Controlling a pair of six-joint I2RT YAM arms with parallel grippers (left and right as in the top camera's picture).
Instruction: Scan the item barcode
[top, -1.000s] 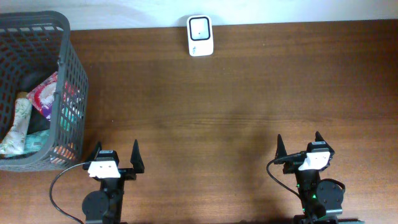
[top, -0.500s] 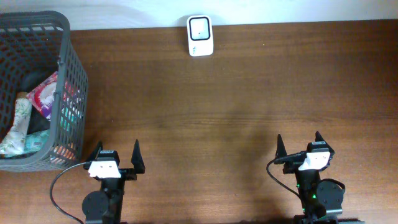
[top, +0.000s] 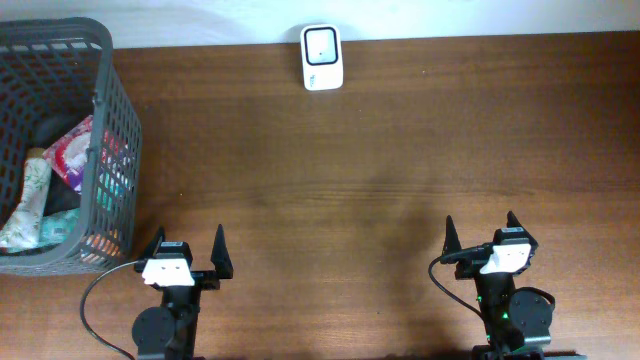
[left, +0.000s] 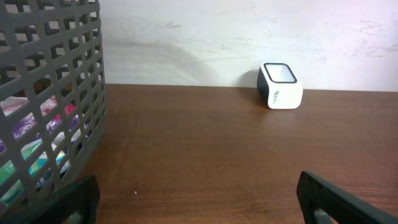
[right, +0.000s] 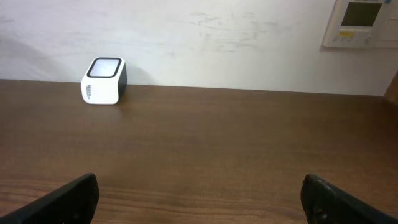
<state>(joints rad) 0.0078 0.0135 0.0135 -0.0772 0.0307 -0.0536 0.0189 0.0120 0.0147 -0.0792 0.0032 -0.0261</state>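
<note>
Nothing has moved; left gripper (top: 187, 246) and right gripper (top: 480, 228) wide, empty, at near edge; colourful packaged items (top: 68, 152) in grey plastic mesh basket (top: 119, 108); white box-shaped scanner (top: 321, 57) far side; scan unstarted.

A shop-checkout setup: barcode scanner (top: 322, 57), basket (top: 118, 150) of packaged goods (top: 70, 150).

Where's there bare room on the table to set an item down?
Bare table runs from the basket to the right edge, between the scanner at the back and the left gripper and right gripper in front. Only the basket's inside is crowded, with packets.
</note>
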